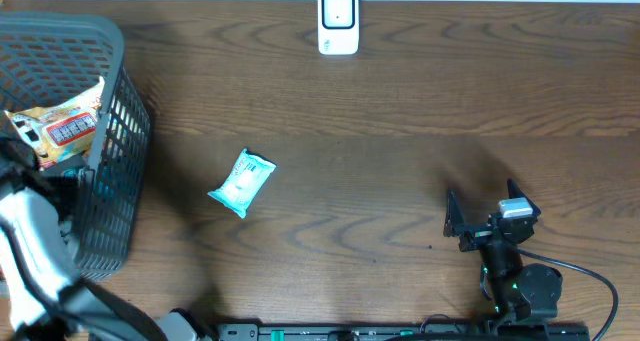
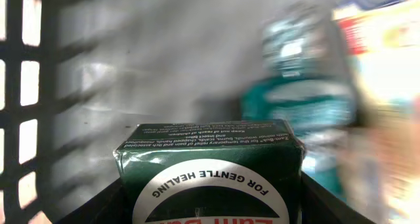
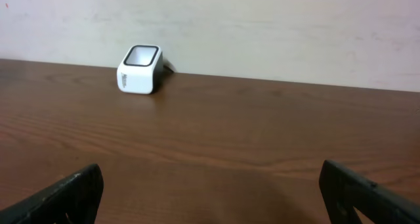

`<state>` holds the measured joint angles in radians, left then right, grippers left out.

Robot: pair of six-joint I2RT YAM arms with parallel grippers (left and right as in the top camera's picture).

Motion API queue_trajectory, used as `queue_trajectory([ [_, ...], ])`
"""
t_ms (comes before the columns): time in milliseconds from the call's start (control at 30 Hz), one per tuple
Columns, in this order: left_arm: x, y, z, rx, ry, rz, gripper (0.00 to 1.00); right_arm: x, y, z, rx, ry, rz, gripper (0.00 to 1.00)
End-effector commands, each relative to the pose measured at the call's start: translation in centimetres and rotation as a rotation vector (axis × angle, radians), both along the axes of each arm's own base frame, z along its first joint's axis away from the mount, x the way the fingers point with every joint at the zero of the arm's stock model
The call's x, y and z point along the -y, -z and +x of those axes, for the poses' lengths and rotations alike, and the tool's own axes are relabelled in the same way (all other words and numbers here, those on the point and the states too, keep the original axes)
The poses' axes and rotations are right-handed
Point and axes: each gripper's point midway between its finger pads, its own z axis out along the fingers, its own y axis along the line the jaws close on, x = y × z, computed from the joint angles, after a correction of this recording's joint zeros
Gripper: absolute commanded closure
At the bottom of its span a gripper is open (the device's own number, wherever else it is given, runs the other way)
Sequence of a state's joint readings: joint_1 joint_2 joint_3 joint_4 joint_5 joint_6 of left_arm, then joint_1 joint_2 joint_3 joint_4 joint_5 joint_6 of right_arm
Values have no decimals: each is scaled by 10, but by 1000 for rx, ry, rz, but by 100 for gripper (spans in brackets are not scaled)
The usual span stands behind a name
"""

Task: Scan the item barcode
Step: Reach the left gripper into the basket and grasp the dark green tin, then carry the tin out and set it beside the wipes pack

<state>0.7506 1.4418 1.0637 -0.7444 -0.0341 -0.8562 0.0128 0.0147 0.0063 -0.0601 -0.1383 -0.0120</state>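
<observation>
A dark green box point(image 2: 209, 165) with a white round label reading "FOR GENTLE HEALING" fills the gap of my left gripper point(image 2: 210, 188) inside the grey mesh basket point(image 1: 112, 131). Both black fingers point(image 2: 108, 204) press against the box's sides. In the overhead view the left arm point(image 1: 25, 231) reaches into the basket and its gripper is hidden there. The white barcode scanner point(image 1: 338, 21) stands at the table's far edge, also seen in the right wrist view as a small white scanner point(image 3: 140, 69). My right gripper point(image 1: 487, 209) rests open near the front right, nothing between its fingers.
A light blue packet point(image 1: 242, 182) lies on the table right of the basket. Inside the basket are a snack bag point(image 1: 60, 123) and a blurred teal pack point(image 2: 302, 99) behind the box. The basket wall point(image 2: 26, 99) is close on the left.
</observation>
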Motion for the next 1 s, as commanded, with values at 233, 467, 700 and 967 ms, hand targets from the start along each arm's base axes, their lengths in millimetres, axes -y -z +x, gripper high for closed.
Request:
queue_trajectory([
  [233,49,-183,58,702,293,171,43,-2,0,-1,4,-8,-4,1],
  [467,139,-245,72,920,567,182,44,-2,0,-1,4,-8,-4,1],
  [700,242,-230,99,879,962,135,44,-2,0,-1,4,-8,-4,1],
  [967,343,-143,118,572,1344,121,44,-2,0,-1,4,-8,-4,1],
])
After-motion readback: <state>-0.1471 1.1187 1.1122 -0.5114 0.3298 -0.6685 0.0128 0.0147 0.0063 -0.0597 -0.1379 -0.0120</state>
